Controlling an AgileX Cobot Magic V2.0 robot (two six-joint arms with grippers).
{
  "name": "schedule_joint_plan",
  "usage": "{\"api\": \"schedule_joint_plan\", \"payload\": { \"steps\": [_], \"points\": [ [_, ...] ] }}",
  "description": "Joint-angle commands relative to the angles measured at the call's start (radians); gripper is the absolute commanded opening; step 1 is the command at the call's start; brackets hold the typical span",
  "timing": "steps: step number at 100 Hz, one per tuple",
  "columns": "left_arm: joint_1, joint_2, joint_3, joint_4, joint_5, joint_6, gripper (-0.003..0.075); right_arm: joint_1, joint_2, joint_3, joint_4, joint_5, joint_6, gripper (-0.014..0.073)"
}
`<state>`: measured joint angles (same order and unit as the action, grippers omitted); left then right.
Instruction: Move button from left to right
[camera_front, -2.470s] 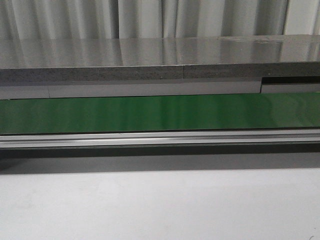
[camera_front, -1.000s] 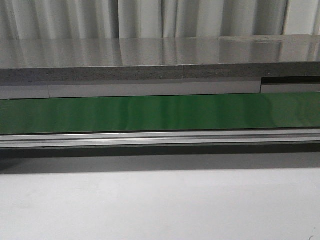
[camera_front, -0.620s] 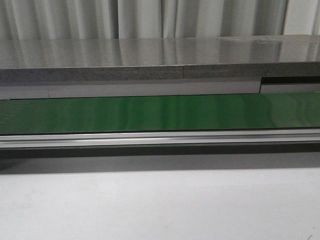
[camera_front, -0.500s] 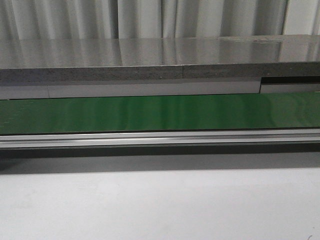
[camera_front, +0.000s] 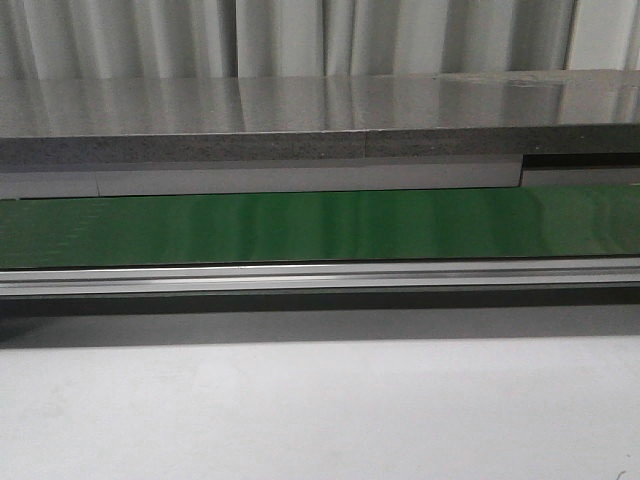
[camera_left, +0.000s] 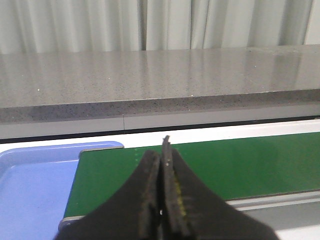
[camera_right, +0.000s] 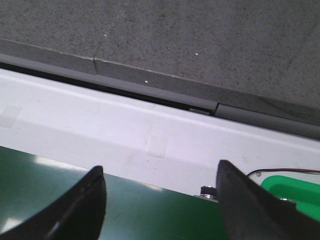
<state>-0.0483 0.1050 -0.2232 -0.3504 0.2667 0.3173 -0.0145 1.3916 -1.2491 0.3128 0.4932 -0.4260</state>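
The button is in the right wrist view, at the belt's far edge. In the left wrist view my left gripper (camera_left: 162, 150) is shut with nothing between its black fingers, above the left end of the green conveyor belt (camera_left: 240, 165). In the right wrist view my right gripper (camera_right: 160, 180) is open and empty, its fingers spread over the green belt (camera_right: 150, 210) near its far edge. Neither gripper shows in the front view, where the green belt (camera_front: 320, 226) runs bare from left to right.
A blue tray (camera_left: 35, 190) lies past the belt's left end. A bright green tray corner (camera_right: 292, 187) with a red-black wire (camera_right: 285, 171) lies near the right gripper. A metal rail (camera_front: 320, 275) fronts the belt; a grey counter (camera_front: 320, 120) and curtains stand behind.
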Motion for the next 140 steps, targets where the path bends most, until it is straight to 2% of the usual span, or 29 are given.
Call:
{"api": "schedule_joint_plan", "payload": {
  "steps": [1, 32, 60, 78, 88, 110, 122, 140],
  "points": [
    [-0.008, 0.010, -0.025, -0.015, -0.072, -0.005, -0.0020, 0.018, -0.107, 0.064, 0.034, -0.146, 0.001, 0.0476],
    [-0.008, 0.010, -0.025, -0.015, -0.072, -0.005, -0.0020, 0.045, -0.433, 0.471, 0.036, -0.389, 0.001, 0.0476],
    [-0.008, 0.010, -0.025, -0.015, -0.072, -0.005, -0.0020, 0.045, -0.782, 0.760, 0.042, -0.453, 0.001, 0.0476],
    [-0.008, 0.010, -0.025, -0.015, -0.072, -0.005, -0.0020, 0.045, -0.981, 0.832, 0.093, -0.445, 0.001, 0.0476],
    [-0.008, 0.010, -0.025, -0.015, -0.072, -0.005, -0.0020, 0.044, -1.065, 0.840, 0.092, -0.386, 0.001, 0.0476],
    [-0.008, 0.010, -0.025, -0.015, -0.072, -0.005, -0.0020, 0.044, -1.104, 0.847, 0.092, -0.308, 0.001, 0.0473],
    [-0.008, 0.010, -0.025, -0.015, -0.072, -0.005, -0.0020, 0.044, -1.104, 0.847, 0.092, -0.318, 0.001, 0.0401],
    [-0.008, 0.010, -0.025, -0.015, -0.072, -0.005, -0.0020, 0.044, -1.104, 0.847, 0.092, -0.328, 0.001, 0.0152]
  ]
}}
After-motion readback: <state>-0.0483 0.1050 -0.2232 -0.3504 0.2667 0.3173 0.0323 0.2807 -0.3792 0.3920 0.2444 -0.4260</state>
